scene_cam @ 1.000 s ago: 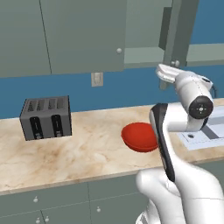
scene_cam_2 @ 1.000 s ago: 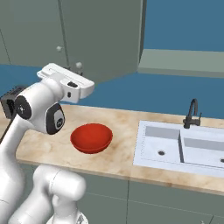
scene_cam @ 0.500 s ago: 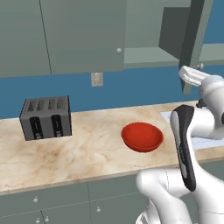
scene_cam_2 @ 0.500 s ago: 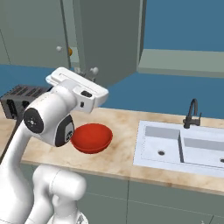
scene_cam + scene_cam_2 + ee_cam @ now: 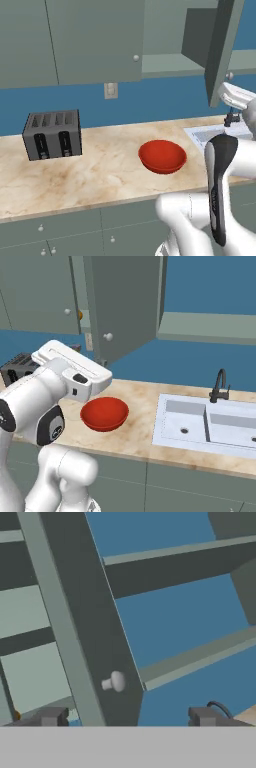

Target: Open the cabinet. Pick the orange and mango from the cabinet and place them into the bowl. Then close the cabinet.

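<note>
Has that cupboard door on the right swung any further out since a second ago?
Yes. In the right base view, the cabinet door has swung out toward the camera and now covers more of the blue wall above the red bowl.

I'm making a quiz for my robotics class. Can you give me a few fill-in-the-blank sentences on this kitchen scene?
1. The right door of the cabinet stands ____.
2. The red bowl sits on the counter between the sink and the ____.
3. The bowl holds ____ fruit.
4. The gripper has its jaws ____, just below the door's knob.

Missing words: open; toaster; no; open
</note>
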